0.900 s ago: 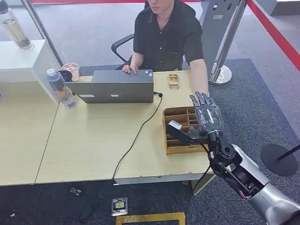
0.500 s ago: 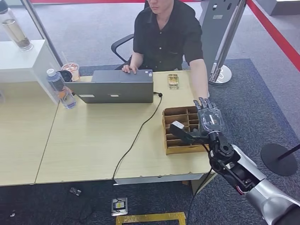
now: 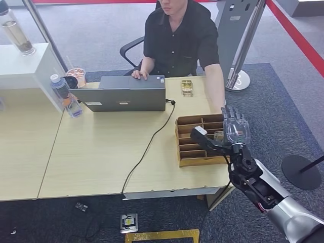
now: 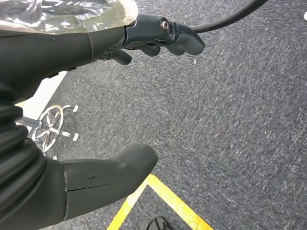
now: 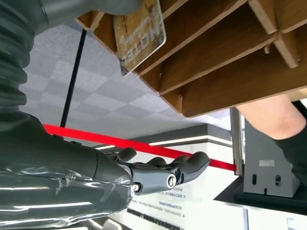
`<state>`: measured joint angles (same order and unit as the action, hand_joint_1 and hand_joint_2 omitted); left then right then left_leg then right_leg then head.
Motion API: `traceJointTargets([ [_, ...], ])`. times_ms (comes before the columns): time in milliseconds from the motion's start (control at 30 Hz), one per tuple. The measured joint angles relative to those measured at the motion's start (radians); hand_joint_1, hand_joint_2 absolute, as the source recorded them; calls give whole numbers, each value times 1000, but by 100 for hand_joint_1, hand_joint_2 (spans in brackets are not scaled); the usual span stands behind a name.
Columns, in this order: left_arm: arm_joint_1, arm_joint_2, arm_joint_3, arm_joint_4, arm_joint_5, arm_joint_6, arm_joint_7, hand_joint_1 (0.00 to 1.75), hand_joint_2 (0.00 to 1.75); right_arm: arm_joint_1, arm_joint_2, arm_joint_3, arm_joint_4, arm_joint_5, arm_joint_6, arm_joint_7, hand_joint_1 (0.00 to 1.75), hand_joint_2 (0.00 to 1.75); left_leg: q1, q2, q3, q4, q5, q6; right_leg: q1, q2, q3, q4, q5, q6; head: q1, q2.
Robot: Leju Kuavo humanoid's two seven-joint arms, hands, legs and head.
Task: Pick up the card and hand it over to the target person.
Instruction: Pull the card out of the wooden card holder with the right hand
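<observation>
Materials & finishes, desk scene w/ card rack

Table (image 3: pixel 95 152): pale wood-look laminate, smooth, matt. Card rack (image 3: pixel 187 152): thin brown wood/ply, raw cut edges, matt. Card (image 5: pixel 139 33): glossy, gold-brown print, looks plastic. Right hand (image 3: pixel 229 134): dark matt plastic, back wrapped in clear shiny film; arm silver, satin metal look. Left hand (image 4: pixel 90 110): same matt dark plastic, ribbed rubbery cover, clear film. Floor carpet (image 4: pixel 235 120): grey, rough pile. Laptop (image 3: pixel 122 93): grey matt shell. Bottle (image 3: pixel 65 96): clear plastic. Person's shirt (image 3: pixel 179 35): black cloth.

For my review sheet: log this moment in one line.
stage: reaching | right hand: open beside tray | card: in tray | left hand: idle
</observation>
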<state>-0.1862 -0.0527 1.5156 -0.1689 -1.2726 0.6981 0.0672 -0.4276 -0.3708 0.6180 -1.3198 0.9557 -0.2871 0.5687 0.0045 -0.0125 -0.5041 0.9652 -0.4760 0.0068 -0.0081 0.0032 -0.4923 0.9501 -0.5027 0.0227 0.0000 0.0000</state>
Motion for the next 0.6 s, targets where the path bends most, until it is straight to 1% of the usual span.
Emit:
traceJointTargets([
  [133, 1, 7, -8, 5, 3, 0, -4, 0, 175, 24, -14, -17, -67, 0, 36, 12, 11, 175, 0, 1, -1, 0, 0, 0, 0, 0, -1, 0, 0, 0, 0, 0],
  [233, 1, 9, -14, 5, 1, 0, 1, 0, 175, 33, -20, -25, -100, 5, 56, 16, 19, 175, 0, 0, -1, 1, 0, 0, 0, 0, -2, 1, 0, 0, 0, 0],
  [267, 1, 9, -14, 4, 0, 0, 3, 0, 175, 35, -20, -26, -110, 7, 63, 16, 31, 175, 0, 1, -1, 0, 0, 0, 0, 0, -2, 1, 0, 0, 0, 0],
  [333, 1, 9, -15, 3, -1, 0, 5, 0, 175, 36, -20, -26, -120, 11, 68, 15, 98, 175, 0, 1, -1, 0, 0, 0, 0, 1, -1, 1, 0, 0, 0, 0],
  [367, 1, 9, -15, 3, -2, 0, 6, 0, 175, 36, -19, -25, -123, 12, 70, 15, 126, 175, 0, 1, -2, 0, 1, 0, 0, 1, -2, 1, 1, 0, 0, 0],
  [400, 1, 9, -16, 4, -2, 0, 7, 0, 175, 37, -18, -25, -126, 13, 72, 15, 138, 175, 0, 1, -1, 0, 0, 0, 0, 1, -2, 1, 1, 0, 0, 0],
  [467, 1, 9, -17, 6, -3, 0, 6, 0, 175, 40, -16, -24, -130, 16, 76, 14, 118, 175, 0, 2, -1, 0, 0, 0, 0, 1, -2, 1, 1, 0, 0, 0],
  [500, 1, 9, -17, 7, -4, 0, 5, 0, 175, 41, -15, -24, -131, 17, 78, 14, 113, 175, 0, 1, 0, 0, 0, 0, 0, 1, -1, 0, 0, 0, 0, 0],
  [600, 1, 13, -22, 15, -5, 0, -2, 0, 175, 48, -13, -22, -131, 17, 92, 11, 116, 175, 0, 2, 0, -1, 0, 0, 0, 1, 0, 0, 1, 0, 0, 0],
])
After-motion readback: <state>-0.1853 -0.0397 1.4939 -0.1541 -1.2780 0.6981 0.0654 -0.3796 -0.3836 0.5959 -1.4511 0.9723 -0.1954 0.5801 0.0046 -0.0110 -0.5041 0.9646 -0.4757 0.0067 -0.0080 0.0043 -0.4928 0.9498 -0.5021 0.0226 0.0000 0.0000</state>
